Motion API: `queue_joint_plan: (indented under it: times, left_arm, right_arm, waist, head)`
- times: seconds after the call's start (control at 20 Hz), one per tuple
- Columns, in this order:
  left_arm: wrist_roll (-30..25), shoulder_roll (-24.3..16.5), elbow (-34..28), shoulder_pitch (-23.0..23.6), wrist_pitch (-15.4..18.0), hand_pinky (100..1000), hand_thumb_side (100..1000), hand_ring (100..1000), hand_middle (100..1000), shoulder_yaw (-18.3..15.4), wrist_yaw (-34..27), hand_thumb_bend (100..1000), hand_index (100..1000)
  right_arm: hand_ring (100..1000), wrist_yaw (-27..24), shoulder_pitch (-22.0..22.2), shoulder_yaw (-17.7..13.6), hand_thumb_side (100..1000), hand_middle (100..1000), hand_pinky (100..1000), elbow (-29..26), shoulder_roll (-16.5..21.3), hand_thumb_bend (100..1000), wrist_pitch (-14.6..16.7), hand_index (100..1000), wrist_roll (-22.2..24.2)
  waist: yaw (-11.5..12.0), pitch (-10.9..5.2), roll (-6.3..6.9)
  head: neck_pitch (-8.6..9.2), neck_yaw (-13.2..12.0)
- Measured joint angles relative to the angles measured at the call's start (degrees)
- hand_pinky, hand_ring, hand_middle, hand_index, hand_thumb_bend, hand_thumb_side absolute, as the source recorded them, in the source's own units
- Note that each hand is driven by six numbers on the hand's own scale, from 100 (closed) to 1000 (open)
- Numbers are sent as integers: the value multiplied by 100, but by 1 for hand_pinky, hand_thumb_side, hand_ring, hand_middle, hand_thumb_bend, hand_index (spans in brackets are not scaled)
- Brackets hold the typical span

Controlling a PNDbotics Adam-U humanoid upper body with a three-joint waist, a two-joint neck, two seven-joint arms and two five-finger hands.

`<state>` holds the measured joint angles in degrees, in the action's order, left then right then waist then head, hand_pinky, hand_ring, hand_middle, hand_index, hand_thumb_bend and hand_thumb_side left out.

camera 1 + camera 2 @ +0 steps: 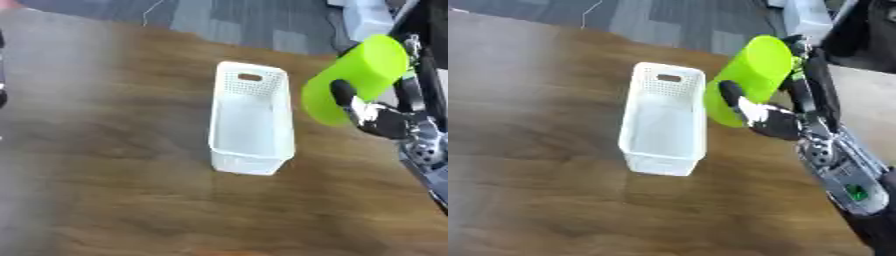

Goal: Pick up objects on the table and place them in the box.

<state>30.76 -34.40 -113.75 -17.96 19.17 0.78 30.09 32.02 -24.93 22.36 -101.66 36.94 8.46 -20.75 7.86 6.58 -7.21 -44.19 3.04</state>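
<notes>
Lime-green cylinder (357,77) gripped in right hand (378,117), tilted, long axis slanting down toward white basket (251,120)

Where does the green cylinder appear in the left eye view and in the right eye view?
Left eye view: the green cylinder is at upper right, held by the right hand, right of the white basket.
Right eye view: it sits nearer the centre top, overlapping the basket's right rim.
Shared landmark: the oval handle hole in the basket's far end.
</notes>
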Motion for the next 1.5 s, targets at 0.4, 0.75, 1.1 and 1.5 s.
queue_joint_plan:
  times: [0.4, 0.75, 1.1, 1.5]
  left_arm:
    - [-69, 3, 0, -191, -38, 477, 1000, 521, 692, 0, -112, 592, 703]
    - [-157, 11, 0, -405, -73, 480, 1000, 522, 695, -22, -259, 602, 704]
    - [-250, 61, 0, -601, -70, 481, 1000, 523, 696, -34, -399, 608, 705]
    - [-319, 106, -1, -761, -63, 483, 1000, 524, 696, -34, -549, 611, 706]
  right_arm:
    - [100, 585, -471, 18, 793, 100, 100, 868, -7, 352, 128, 100, 252]
    - [100, 834, -810, -41, 794, 100, 100, 1308, -7, 348, 217, 100, 314]
    - [100, 854, -1073, -57, 801, 100, 100, 1578, -70, 343, 227, 100, 402]
    - [100, 663, -1135, -31, 808, 100, 100, 1792, -253, 338, 220, 100, 392]
  waist:
    - [152, -5, -33]
    - [313, -34, -106]
    - [475, -34, -180]
    - [575, -34, -229]
  head:
    - [0, 3]
    - [0, 5]
    - [0, 5]
    - [0, 6]
